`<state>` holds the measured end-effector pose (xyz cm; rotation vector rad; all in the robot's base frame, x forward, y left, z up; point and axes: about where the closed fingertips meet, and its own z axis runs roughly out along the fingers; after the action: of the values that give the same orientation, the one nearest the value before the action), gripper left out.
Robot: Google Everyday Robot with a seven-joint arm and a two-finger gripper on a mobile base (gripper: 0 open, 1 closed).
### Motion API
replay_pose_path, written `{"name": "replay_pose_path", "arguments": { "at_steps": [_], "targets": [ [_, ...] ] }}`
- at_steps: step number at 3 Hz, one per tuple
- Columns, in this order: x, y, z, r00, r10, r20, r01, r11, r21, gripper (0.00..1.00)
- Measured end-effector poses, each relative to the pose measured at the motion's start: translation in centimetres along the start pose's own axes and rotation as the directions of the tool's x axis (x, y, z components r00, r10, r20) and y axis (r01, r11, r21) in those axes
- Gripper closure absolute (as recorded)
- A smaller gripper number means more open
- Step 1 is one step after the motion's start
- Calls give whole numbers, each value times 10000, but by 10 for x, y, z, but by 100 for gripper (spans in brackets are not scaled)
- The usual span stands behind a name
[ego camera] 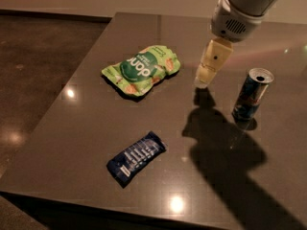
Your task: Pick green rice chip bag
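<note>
The green rice chip bag (142,69) lies flat on the dark table (86,128), left of centre, its dark green round label facing up. My gripper (205,78) hangs from the arm at the upper right, pointing down well above the table. It is to the right of the bag, a short gap away, and holds nothing that shows.
A blue-silver drink can (252,93) stands upright to the right of the gripper. A dark blue wrapper (136,158) lies nearer the front edge. The table's left edge drops to a dark floor (33,71). The arm's shadow falls across the right front.
</note>
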<state>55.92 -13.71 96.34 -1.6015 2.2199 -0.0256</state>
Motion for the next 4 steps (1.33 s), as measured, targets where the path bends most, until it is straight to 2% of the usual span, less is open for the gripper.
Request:
{"name": "replay_pose_path", "arguments": {
  "at_steps": [2,4],
  "targets": [
    [-23,-32,59,9977,673,91,-668,9966,-477,0],
    [-48,-52,100,9922,1246,55,-1235,9872,-1012,0]
  ]
}}
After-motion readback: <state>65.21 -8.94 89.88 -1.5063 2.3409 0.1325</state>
